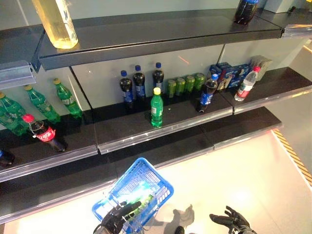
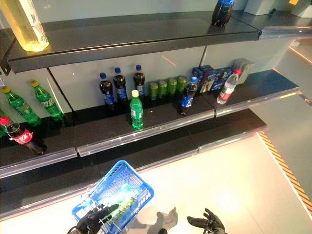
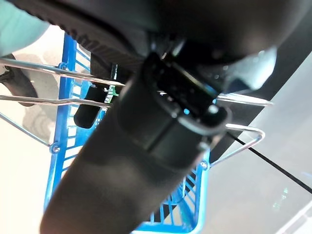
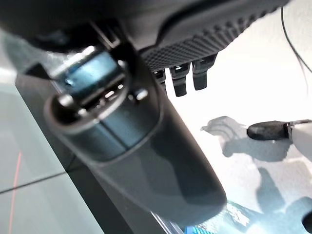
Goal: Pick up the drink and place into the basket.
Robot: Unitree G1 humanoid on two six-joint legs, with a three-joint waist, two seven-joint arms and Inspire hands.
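Here we stand before the dark shelves (image 1: pixel 161 122), our largest thing, with many bottles on the middle shelf. A green bottle with a yellow cap (image 1: pixel 156 108) stands alone near that shelf's front edge, and a dark cola bottle with a blue label (image 1: pixel 207 93) stands further toward its right end. Below, our left hand (image 1: pixel 117 218) is curled round the wire handles of the blue basket (image 1: pixel 156 183), which hangs over the pale floor. Our right hand (image 1: pixel 230 220) is low, with relaxed, spread fingers, and it holds nothing.

We judge the step in hand is the reach for a next drink. To do it well, we should lift the right hand straight to the green bottle at the front edge, close round its body, and keep the basket level and near.

Inside the basket something green (image 1: pixel 141 195) already lies, perhaps a drink, but we cannot tell for sure.
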